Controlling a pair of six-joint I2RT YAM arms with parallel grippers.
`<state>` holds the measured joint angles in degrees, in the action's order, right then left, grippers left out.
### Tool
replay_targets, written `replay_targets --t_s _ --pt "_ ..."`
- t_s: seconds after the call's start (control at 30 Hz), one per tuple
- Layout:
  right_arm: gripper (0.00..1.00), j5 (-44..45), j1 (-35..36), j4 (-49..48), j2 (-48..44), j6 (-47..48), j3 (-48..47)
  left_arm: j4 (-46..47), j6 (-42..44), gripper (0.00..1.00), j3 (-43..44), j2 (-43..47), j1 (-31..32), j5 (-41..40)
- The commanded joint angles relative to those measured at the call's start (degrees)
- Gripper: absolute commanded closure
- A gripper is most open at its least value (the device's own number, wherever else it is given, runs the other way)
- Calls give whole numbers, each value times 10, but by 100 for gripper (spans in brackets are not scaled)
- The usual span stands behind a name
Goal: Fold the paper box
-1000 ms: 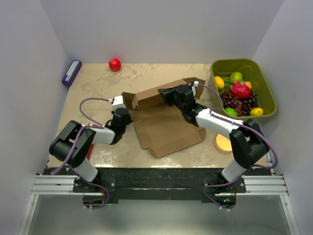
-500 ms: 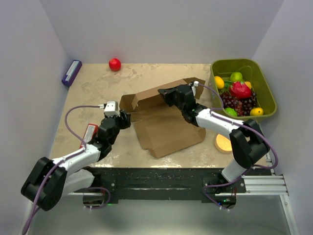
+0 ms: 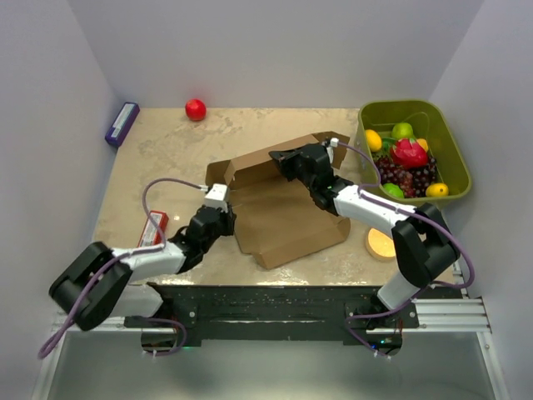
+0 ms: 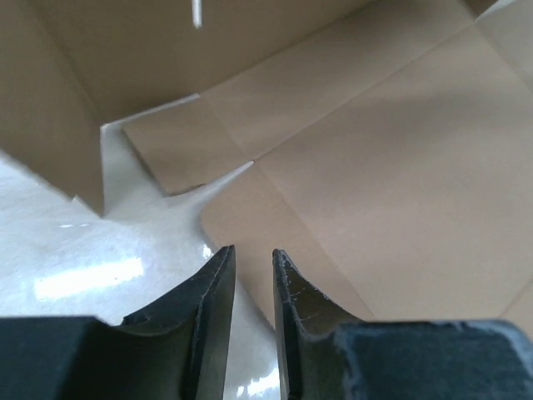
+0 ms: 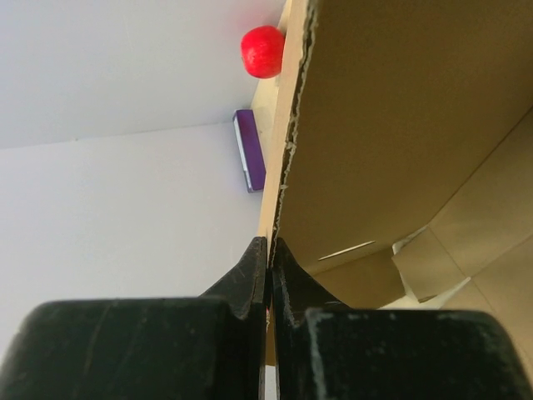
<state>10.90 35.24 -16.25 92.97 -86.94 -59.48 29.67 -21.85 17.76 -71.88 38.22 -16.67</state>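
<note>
The paper box is brown cardboard lying open mid-table, its base panel flat and its back wall standing up. My right gripper is shut on the top edge of that wall. In the right wrist view the corrugated edge of the box runs straight into the pinched right gripper. My left gripper sits low at the base panel's left edge. In the left wrist view the left gripper is open by a narrow gap with bare table showing through, and the box lies just beyond its tips.
A green bin of fruit stands at the back right. A red ball and a purple box lie along the back edge. A red packet lies by the left arm. An orange disc sits right of the box.
My left arm drew back from the box's left flap, then swung right and nearer, to the base panel's left edge. The right gripper and the raised wall have not moved.
</note>
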Motion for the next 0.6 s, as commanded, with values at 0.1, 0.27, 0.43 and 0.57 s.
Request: replay_targets --t_s 0.1,0.27,0.43,0.57 --pt "100 5 2 10 -32 11 10 34 5 75 96 -123 -51 19" --pt "100 14 2 15 -40 17 11 22 -28 75 100 -138 -91 -12" --pt "100 17 3 17 -37 17 9 2 -45 75 103 -153 -104 -42" --pt "100 7 2 16 -28 13 7 -13 -53 76 115 -179 -104 -57"
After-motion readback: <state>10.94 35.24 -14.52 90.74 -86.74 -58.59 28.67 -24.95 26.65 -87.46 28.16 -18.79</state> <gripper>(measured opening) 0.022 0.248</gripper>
